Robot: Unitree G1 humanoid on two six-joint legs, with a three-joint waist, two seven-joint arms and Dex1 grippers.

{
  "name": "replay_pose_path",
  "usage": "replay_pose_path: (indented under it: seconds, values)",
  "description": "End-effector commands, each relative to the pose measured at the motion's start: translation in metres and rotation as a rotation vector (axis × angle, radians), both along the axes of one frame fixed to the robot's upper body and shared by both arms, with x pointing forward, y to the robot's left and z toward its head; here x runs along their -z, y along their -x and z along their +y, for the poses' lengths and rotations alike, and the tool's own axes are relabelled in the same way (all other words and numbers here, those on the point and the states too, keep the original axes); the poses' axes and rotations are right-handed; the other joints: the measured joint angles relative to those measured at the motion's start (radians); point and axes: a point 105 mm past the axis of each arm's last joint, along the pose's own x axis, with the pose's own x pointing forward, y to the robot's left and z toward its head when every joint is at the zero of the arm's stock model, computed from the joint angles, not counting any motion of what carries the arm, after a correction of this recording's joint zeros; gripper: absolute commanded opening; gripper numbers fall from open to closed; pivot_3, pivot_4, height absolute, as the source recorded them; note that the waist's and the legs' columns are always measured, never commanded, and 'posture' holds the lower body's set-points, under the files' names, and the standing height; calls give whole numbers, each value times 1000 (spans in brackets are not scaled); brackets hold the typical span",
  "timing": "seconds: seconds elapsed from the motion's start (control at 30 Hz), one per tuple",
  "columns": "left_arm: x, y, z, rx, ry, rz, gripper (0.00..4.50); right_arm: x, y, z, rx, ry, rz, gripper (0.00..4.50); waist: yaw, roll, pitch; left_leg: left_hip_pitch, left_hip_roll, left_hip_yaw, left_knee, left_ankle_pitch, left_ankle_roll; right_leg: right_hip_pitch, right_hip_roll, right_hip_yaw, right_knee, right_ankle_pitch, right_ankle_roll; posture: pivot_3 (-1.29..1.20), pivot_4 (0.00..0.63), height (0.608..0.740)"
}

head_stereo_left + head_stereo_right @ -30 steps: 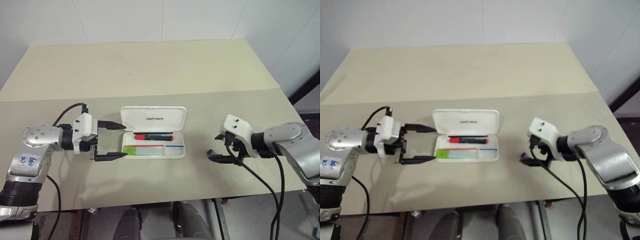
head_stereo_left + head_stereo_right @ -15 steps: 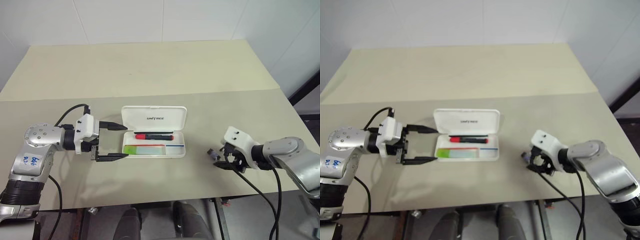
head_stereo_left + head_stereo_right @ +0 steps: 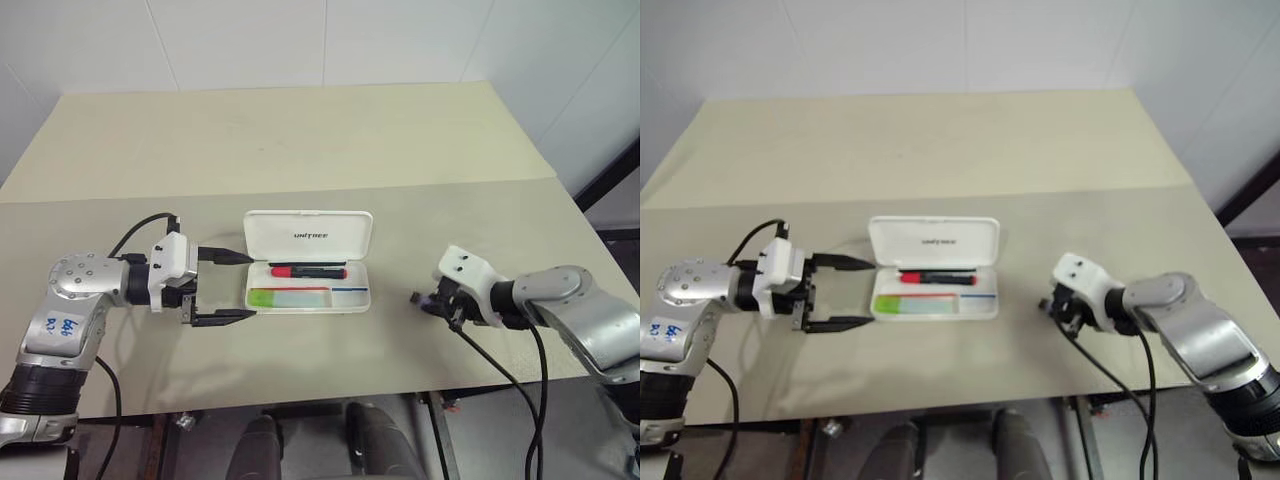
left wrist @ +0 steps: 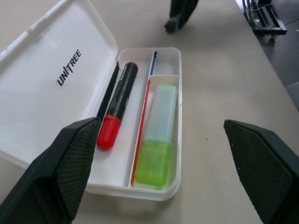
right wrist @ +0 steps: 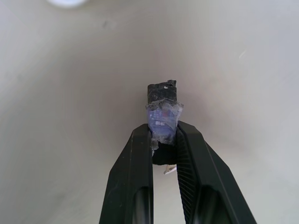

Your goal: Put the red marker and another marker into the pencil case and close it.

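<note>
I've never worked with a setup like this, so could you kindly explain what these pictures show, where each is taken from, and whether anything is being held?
This is a humanoid robot with two arms, each ending in a two-fingered black gripper. Two pictures come from cameras in its head, looking down over a beige table. The other two come from cameras on its wrists, looking along the fingers.

On the table lies the pencil case, white, its lid open. Inside it are the red marker and a green marker, in separate compartments.

The left gripper is wide open beside the case, holding nothing. The right gripper, further off on the table, is closed on a small dark grey-purple object; I cannot tell what it is.
</note>
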Motion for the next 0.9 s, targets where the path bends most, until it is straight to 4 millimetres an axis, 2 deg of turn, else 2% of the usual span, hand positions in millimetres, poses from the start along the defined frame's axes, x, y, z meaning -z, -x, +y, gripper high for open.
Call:
replay_pose_path:
  seconds: [0.03, 0.2, 0.47, 0.73, 0.9]
  values:
    - [-11, 3, 4, -8, -16, -58, 4500, -22, -7, 10, -112, -6, -77, 347, 0, 0, 0, 0, 0, 0, 0, 0, 0, 0, 0, 0, 0, 0, 0, 0, 150, 740]
    - [-14, 9, 10, -26, -15, -54, 4500, -35, -4, 43, -305, -45, -86, 347, -2, 0, 0, 0, 0, 0, -2, -1, 1, 0, 0, 0, 0, 0, 1, 0, 150, 740]
    - [-15, 16, 17, -67, -22, -45, 4500, -21, 3, 78, -485, -13, -61, 347, 1, 0, 0, 0, 1, -1, -2, -3, 2, 0, 0, -1, 0, 1, 4, 0, 150, 740]
    - [-15, 21, 17, -89, -20, -45, 4500, -18, 1, 99, -533, -17, -64, 347, 1, 1, 0, 0, 1, -1, -1, -3, 2, 0, 0, -1, 1, 1, 3, 0, 150, 740]
    - [-16, 22, 18, -98, -20, -45, 4500, -18, 0, 103, -540, -8, -68, 347, 2, 1, 0, 0, 1, -1, -1, -3, 2, 0, 0, -1, 1, 1, 3, 0, 150, 740]
